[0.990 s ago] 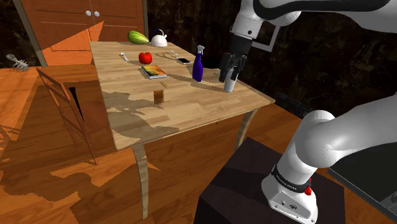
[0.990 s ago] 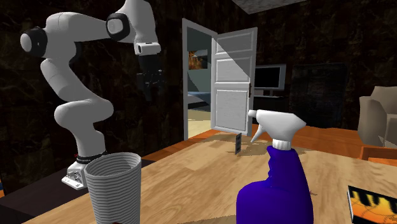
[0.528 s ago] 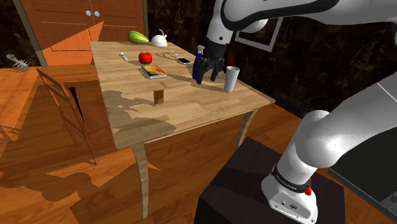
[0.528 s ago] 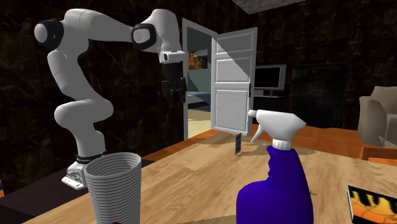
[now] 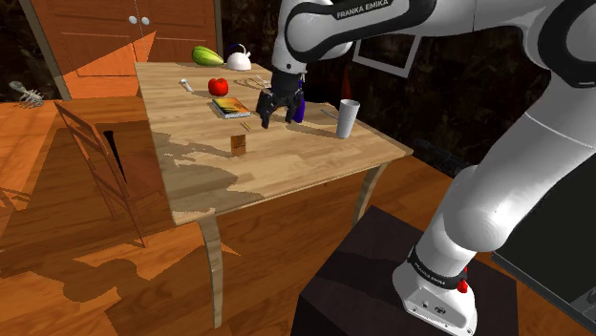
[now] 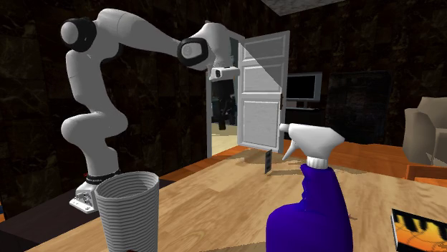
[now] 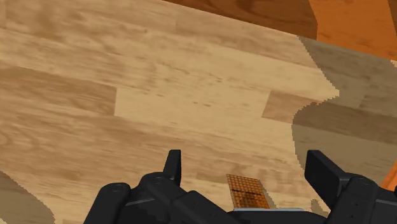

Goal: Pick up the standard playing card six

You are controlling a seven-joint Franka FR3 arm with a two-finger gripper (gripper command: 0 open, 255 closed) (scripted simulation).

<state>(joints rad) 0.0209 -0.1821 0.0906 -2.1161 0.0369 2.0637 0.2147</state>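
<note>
On the pale wooden counter (image 5: pixel 287 162), the patterned-back playing card (image 5: pixel 238 143) stands upright near the middle. The gripper (image 5: pixel 268 118) hovers beside it, fingers (image 7: pixel 173 167) spread wide. Best to centre over the card and descend gently, without toppling it.

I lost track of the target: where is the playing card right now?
In the shoulder view the playing card stands upright on the table, just left of and below the gripper, nearer the camera than the book.

On the tabletop (image 5: pixel 287 157) I see a red apple (image 5: pixel 218 86), a book (image 5: pixel 231 106) and a kettle (image 5: pixel 238 60). A ribbed cup (image 6: pixel 129 211) stands near a blue spray bottle (image 6: pixel 309 207).
</note>
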